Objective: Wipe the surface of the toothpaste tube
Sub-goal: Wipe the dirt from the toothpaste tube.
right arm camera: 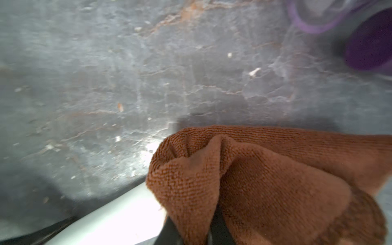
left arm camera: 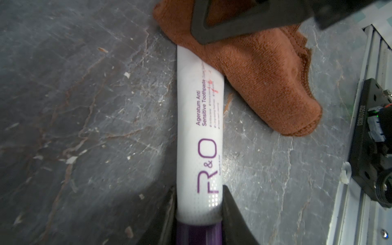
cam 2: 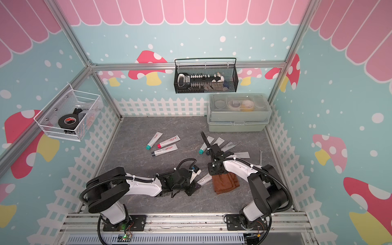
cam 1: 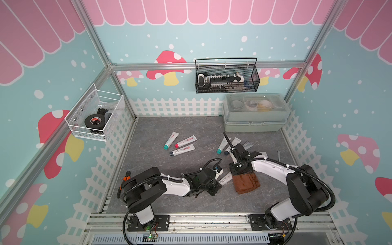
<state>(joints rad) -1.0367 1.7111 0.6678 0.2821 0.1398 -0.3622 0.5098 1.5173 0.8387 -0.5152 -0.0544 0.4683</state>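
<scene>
Item under inspection: one toothpaste tube [left arm camera: 200, 127], a smooth, glossy white cylinder with purple lettering and a dark purple cap. It lies flat on the table [cam 1: 161, 167] at front centre, between the two arms.

The left gripper [left arm camera: 199, 214] is narrowed onto the tube's cap end, one black finger on each side.

One cloth [left arm camera: 261, 80], rust-brown, with a looped, towelling-like pile and folded into layers, covers the tube's far end. The right gripper [cam 1: 241, 173] is pinched onto a bunched fold of it.

The table surface is grey and stone-patterned, with pale veins and specks.

Three further tubes lie close together mid-table: teal-capped [cam 1: 171, 140], red-capped [cam 1: 186, 141] and dark-capped [cam 1: 182, 149]. More tubes [cam 1: 222, 145] lie behind the right arm, partly hidden, so their count is uncertain.
</scene>
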